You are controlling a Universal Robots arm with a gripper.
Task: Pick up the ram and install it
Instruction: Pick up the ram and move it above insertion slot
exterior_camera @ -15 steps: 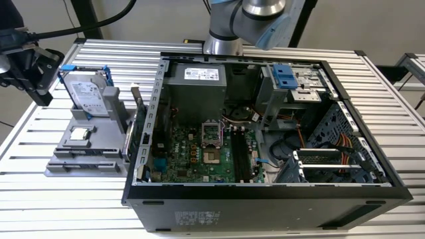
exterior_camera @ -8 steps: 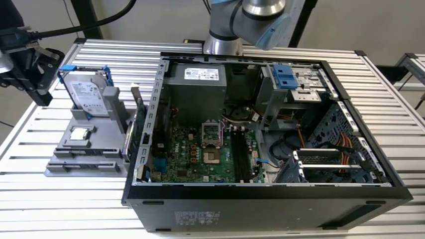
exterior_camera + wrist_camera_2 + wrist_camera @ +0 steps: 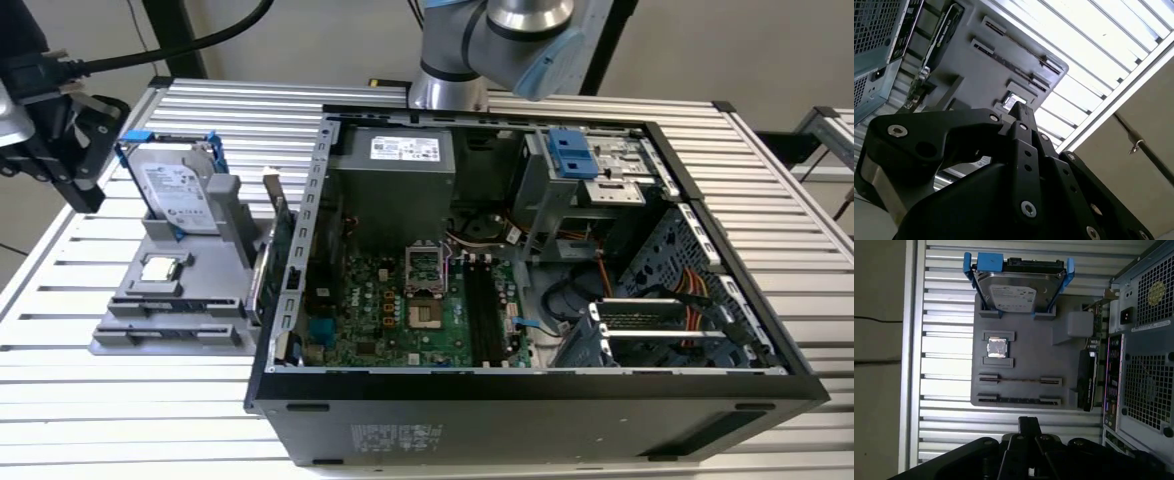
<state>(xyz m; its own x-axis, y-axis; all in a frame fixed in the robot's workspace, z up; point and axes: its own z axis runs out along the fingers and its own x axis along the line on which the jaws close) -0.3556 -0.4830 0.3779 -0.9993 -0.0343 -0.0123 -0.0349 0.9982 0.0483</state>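
Exterior view: high, angled down; grey parts tray (image 3: pixel 167 325) toward the exterior view's left, open computer case (image 3: pixel 534 400) just beside it. First wrist view: well above the tray, facing straight down. Second wrist view: skewed, oblique across the tray. All three share tray and case side.

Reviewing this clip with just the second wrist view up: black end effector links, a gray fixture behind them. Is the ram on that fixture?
Observer: Yes. In the first wrist view the ram stands on edge in a slotted holder of the gray fixture, apart from the end effector.
Operator: What else does the fixture carry?
Observer: A silver hard drive in a blue frame, at the end farthest from the end effector.
Operator: Is the computer open?
Observer: Yes. In the exterior view the computer case lies open-side up, its motherboard showing long black memory slots; I can't tell whether any is filled.
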